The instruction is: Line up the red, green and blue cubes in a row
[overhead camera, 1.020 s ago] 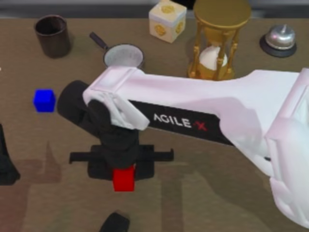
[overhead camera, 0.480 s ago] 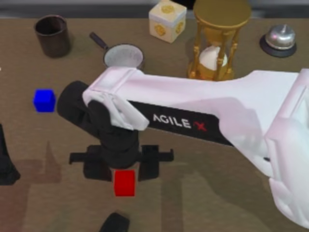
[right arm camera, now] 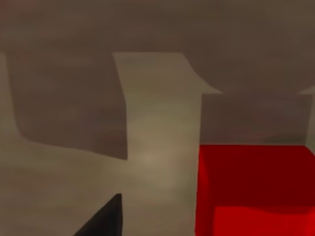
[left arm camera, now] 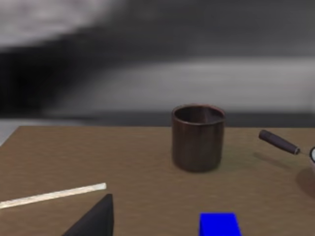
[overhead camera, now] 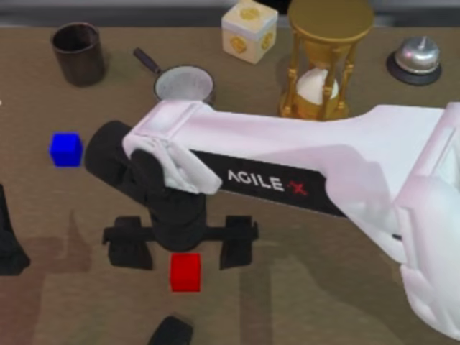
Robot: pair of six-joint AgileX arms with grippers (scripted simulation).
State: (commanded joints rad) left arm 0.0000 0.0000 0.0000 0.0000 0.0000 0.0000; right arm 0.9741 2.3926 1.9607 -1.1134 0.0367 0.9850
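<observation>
- Near the middle of the counter (overhead camera: 302, 287), a bit to the left, the right gripper (overhead camera: 184, 248) hangs low with its two black fingers (overhead camera: 130, 244) spread wide; it holds nothing.
- Between those fingers, just on the near side, the red cube (overhead camera: 185, 272) sits flat on the counter; neither finger touches it; the right wrist view shows the same cube (right arm camera: 256, 189) close up on the brown top.
- On the left side, well apart from the red one, the blue cube (overhead camera: 66, 149) sits alone; the left wrist view shows its top edge (left arm camera: 219, 223) too.
- No green cube shows in any view; the big white arm covers much of the counter.
- At the far left edge, only a dark bit of the left gripper (overhead camera: 8, 244) shows; I cannot tell if it is wide or narrow.
- Along the far side, from left to right, stand a dark cup (overhead camera: 77, 52), a small pan (overhead camera: 183, 81) with a dark handle, a cream cube with gold marks (overhead camera: 249, 30), a gold hourglass (overhead camera: 321, 61) and a silver bell (overhead camera: 418, 57).
</observation>
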